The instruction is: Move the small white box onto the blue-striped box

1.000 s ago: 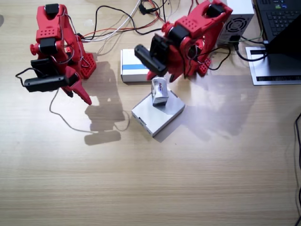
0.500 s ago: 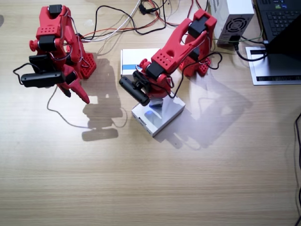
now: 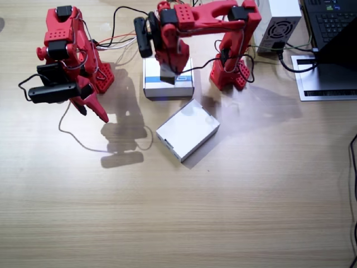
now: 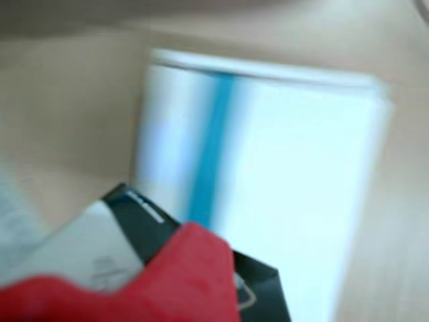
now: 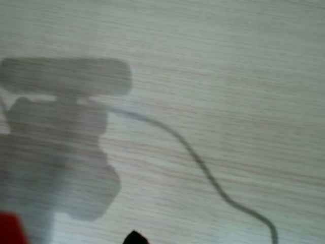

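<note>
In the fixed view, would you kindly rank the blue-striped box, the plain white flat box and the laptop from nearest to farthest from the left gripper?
1. The blue-striped box: directly under the left gripper, at the table's far side.
2. The plain white flat box: lying nearer the table's middle.
3. The laptop: at the far corner, beyond the left arm's base.

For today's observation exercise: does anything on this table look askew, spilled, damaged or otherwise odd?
Only one thing: the plain white flat box lies turned at an angle on the wooden table, while the blue-striped white box behind it sits square. Nothing looks spilled or damaged.
</note>
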`<state>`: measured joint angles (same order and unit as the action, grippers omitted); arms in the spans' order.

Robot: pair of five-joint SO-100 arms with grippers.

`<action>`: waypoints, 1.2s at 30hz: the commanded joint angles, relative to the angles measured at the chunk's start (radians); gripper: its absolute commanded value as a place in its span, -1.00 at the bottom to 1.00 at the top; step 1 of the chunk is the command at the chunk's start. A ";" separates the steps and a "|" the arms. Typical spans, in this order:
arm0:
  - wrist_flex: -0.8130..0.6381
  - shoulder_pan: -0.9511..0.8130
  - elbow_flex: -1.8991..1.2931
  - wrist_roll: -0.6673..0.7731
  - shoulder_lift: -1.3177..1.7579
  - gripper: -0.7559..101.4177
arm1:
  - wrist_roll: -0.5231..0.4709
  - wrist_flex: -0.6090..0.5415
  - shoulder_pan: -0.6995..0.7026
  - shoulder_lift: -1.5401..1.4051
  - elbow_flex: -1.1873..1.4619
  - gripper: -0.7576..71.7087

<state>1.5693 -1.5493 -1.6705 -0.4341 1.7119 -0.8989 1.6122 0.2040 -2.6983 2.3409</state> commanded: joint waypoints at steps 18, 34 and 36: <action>0.104 0.393 0.163 -0.014 0.454 -0.65 | 0.023 -0.077 0.101 -0.046 0.063 0.30; -0.592 1.718 -1.368 -0.758 1.548 -0.99 | -0.367 -0.190 -0.178 -0.465 0.512 -0.98; -0.529 1.746 -1.368 -0.879 1.560 -0.99 | -0.391 -0.179 -0.164 -0.466 0.512 -0.98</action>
<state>1.0201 0.1350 -3.0158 -1.1796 3.2367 -1.2395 1.3959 0.0322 -3.1232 2.8501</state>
